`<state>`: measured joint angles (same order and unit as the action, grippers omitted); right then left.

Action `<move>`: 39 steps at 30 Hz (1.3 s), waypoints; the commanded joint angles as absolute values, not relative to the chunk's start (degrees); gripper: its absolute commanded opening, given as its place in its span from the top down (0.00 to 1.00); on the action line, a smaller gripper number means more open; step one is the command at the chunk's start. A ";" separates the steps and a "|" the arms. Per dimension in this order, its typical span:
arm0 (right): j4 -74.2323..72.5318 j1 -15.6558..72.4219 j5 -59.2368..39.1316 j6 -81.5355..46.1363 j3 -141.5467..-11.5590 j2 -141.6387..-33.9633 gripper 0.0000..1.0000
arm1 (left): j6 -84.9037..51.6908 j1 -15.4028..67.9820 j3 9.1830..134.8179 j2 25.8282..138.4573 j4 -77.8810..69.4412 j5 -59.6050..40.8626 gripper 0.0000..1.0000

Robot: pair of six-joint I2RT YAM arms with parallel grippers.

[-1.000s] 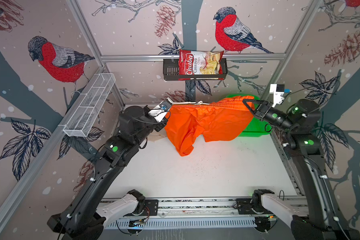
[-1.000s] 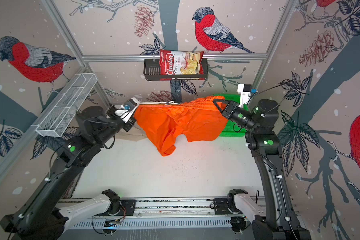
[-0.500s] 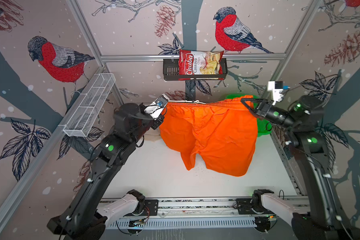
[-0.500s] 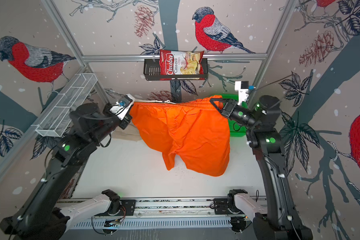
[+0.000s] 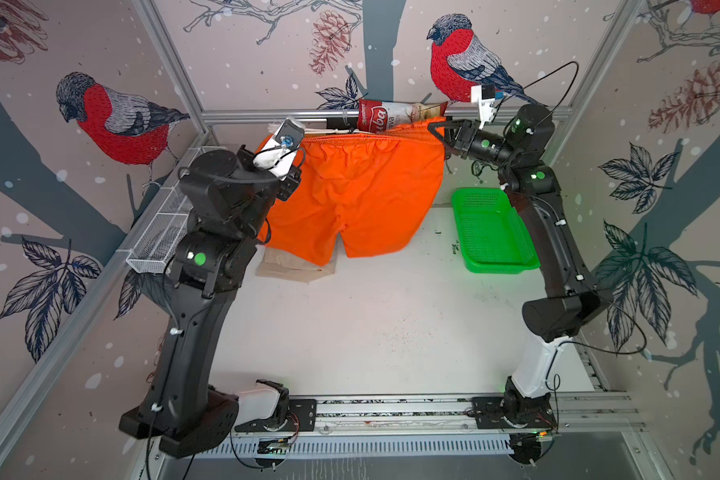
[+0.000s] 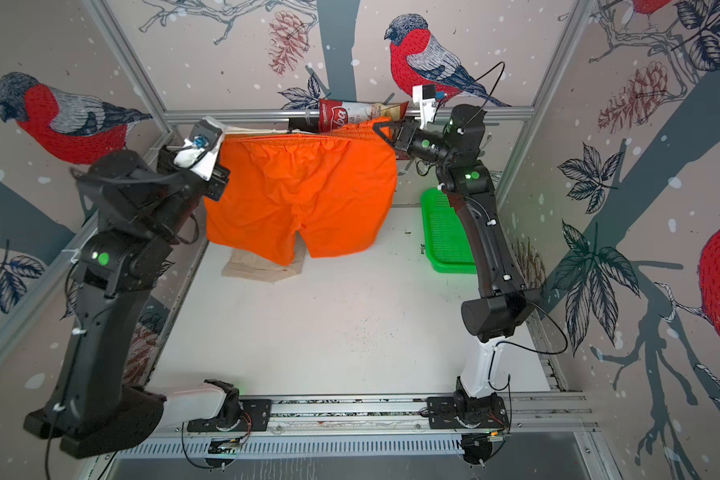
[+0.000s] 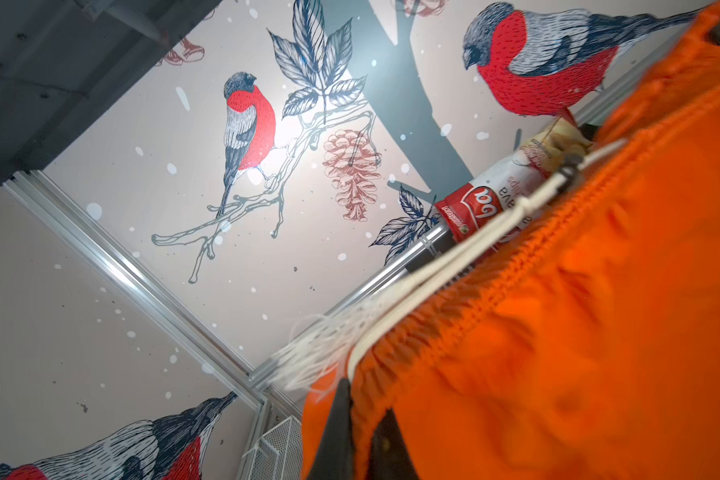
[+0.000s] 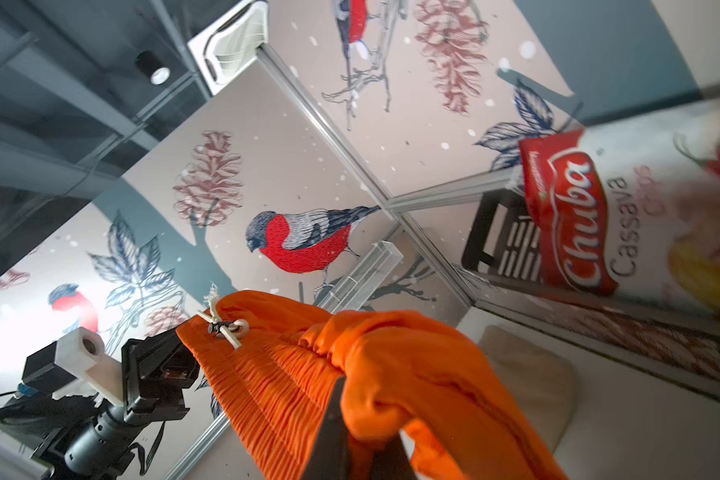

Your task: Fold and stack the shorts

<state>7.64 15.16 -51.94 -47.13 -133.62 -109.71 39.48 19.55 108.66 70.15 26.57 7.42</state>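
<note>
Left end effector (image 7: 360, 428) is pinched shut on one corner of the orange shorts (image 5: 358, 195), at the ribbed elastic waistband. Right end effector (image 8: 362, 436) is clamped on the opposite corner. The thin, smooth cloth hangs flat at 12 o'clock over the white, speckled worktop (image 5: 371, 324). Beige shorts (image 5: 292, 266) lie at 10 o'clock, a green mesh tray (image 5: 504, 266) at 2 o'clock. The walls carry a bird pattern. A second ago the orange shorts sagged bunched and lower.

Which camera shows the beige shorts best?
Both top views: the beige shorts lie on the table, partly hidden behind the hanging orange shorts. The right wrist view catches a blurred part; the left wrist view shows none.
</note>
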 commanded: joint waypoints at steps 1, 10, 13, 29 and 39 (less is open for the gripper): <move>2.91 13.76 -53.45 -48.42 -126.16 -109.67 1.00 | 43.73 19.56 97.29 60.70 21.75 4.09 1.00; 9.30 9.08 -54.16 -33.81 -86.19 -105.45 1.00 | 32.56 24.96 61.00 45.94 29.15 -14.43 1.00; 17.03 7.16 -53.27 -26.80 -82.49 -107.84 1.00 | 26.80 34.61 51.50 46.01 25.91 -12.50 1.00; 30.89 5.96 -35.97 -17.71 -83.68 -111.82 0.99 | 14.69 57.09 43.40 71.40 7.52 -23.99 1.00; 32.70 7.58 -30.30 -17.90 -88.48 -110.58 0.89 | 6.40 62.27 49.27 88.77 -6.65 -25.18 1.00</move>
<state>35.64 7.51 -34.76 -18.35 -87.37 -111.59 10.20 61.67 48.07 86.87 -0.34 -20.43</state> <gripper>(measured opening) 0.100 0.080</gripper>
